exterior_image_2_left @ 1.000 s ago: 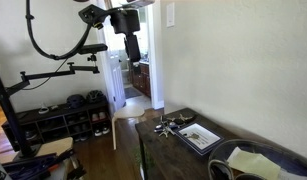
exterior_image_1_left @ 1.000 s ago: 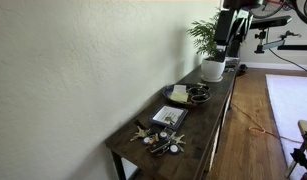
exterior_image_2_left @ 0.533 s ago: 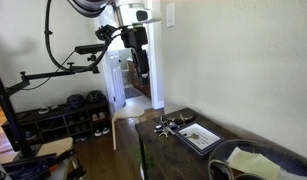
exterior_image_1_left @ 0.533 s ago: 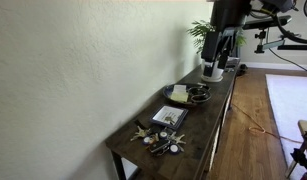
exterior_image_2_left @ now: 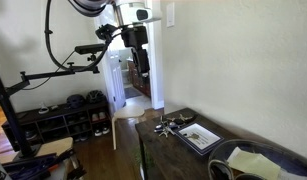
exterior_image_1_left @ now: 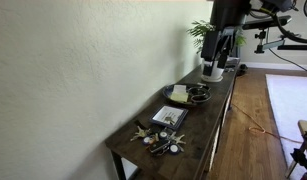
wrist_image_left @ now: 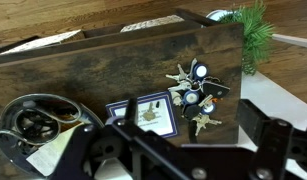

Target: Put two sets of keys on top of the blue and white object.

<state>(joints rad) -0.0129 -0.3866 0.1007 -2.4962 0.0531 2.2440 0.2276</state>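
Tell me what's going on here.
The robot arm's gripper hangs high above the dark wooden table, jaws open and empty. The sets of keys lie in a heap on the table beside the blue and white object; a single key is on it.

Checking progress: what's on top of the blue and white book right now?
A single key lies on the book's patterned face. The other keys lie beside it on the table. Underneath is hidden.
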